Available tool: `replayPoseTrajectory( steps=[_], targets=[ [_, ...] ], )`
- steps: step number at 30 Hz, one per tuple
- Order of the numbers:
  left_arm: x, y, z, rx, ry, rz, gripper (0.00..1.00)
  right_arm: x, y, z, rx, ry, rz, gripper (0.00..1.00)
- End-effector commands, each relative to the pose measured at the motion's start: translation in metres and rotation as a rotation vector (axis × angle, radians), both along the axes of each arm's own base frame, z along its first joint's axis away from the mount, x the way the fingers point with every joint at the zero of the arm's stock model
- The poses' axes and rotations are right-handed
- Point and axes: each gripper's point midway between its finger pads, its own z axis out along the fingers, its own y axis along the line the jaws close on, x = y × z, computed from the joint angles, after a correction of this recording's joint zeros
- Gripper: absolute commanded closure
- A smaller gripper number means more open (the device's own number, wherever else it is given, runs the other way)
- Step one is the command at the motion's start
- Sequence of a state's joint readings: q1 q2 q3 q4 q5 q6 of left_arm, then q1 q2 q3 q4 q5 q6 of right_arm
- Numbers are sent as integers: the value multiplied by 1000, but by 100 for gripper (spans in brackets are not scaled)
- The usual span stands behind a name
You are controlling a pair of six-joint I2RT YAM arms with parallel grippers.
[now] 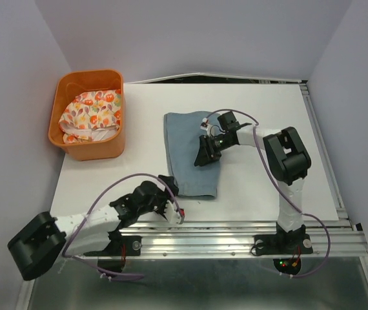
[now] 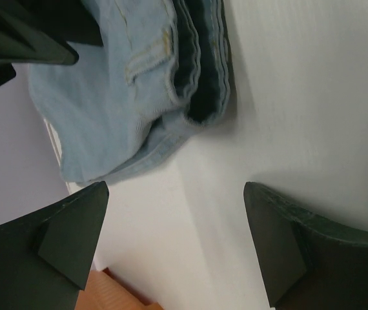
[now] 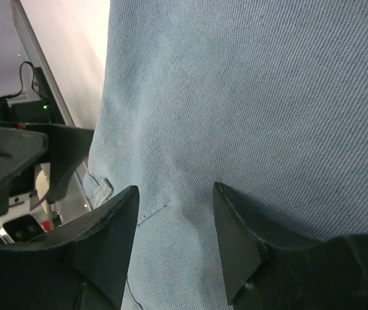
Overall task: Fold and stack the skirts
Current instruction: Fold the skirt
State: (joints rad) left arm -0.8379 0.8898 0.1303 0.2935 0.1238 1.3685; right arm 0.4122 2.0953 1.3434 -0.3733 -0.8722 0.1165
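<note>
Denim skirt [image 1: 185, 161] flat on table [image 1: 268, 116]; floral skirt [image 1: 91, 113] in basket [image 1: 92, 150].

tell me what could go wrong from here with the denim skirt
The right pincer hangs open over the folded denim skirt; closing there might pinch only the top layer and drag the fold open. The left pincer sits open by the skirt's layered corner, so a nudge could splay those layers.
</note>
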Motion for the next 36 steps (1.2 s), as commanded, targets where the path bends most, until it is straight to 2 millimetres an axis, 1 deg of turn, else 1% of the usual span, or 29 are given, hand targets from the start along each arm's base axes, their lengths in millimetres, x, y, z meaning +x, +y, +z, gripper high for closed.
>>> replayPoseTrajectory(
  steps=[1,2,3,5,6,9,10,11,12,13,14,16,17,18,19,21,22,23,25,26,27,28,30,31,32,33,36],
  targets=[
    [6,-31,8,-43,18,4,1,-5,-6,-42,-95,44,-6,44],
    [6,-37,9,-42,23,-5,1,-6,-7,-43,-96,49,-7,44],
    [5,-40,3,-33,42,-6,1,-7,-7,-45,-100,57,-8,44],
    [2,-50,5,-51,45,-16,1,-8,-8,-47,-103,66,-8,44],
    [0,-53,2,-58,68,-8,1,-11,-8,-49,-105,75,-5,45],
    [-3,-67,11,-104,72,-16,1,-13,-9,-53,-109,85,-6,45],
    [-4,-70,9,-106,80,-14,1,-13,-9,-54,-108,91,-7,45],
    [-4,-78,16,-143,83,1,1,-14,-9,-55,-109,95,-8,45],
    [-3,-82,17,-156,91,17,2,-14,-9,-55,-109,99,-8,45],
    [-3,-85,11,-153,116,31,2,-15,-9,-56,-110,100,-7,45],
    [3,-86,14,-174,123,80,2,-16,-10,-57,-111,103,-7,45],
    [2,-91,13,-182,133,81,2,-17,-11,-56,-112,100,-5,45],
    [-1,-91,12,-179,135,71,2,-18,-11,-56,-113,102,-4,45],
    [-9,-92,10,-164,134,50,2,-19,-12,-56,-114,103,-4,45],
    [-12,-92,12,-164,129,43,2,-19,-12,-58,-117,103,-5,45],
    [-22,-90,9,-131,142,25,2,-18,-12,-59,-121,107,-9,45],
    [-28,-93,15,-146,158,10,1,-17,-11,-58,-120,109,-13,45],
    [-31,-99,21,-151,170,1,1,-17,-11,-58,-118,113,-14,45],
    [-37,-98,13,-109,212,18,1,-17,-9,-58,-111,121,-15,45],
    [-35,-100,14,-96,219,33,1,-17,-9,-57,-108,123,-14,45],
    [-35,-101,8,-76,234,48,2,-17,-9,-58,-110,126,-17,45],
    [-34,-102,6,-72,243,60,2,-17,-9,-57,-109,124,-17,45],
    [-30,-107,8,-84,264,102,2,-18,-9,-58,-109,127,-16,45],
    [-28,-108,1,-68,274,120,2,-19,-9,-57,-105,126,-13,45],
    [-24,-111,3,-76,273,153,2,-20,-10,-58,-105,131,-12,45],
    [-22,-110,-7,-48,281,177,4,-21,-10,-58,-106,130,-9,45],
    [-13,-112,-8,-50,275,242,7,-23,-11,-59,-105,135,-5,46]
  ],
)
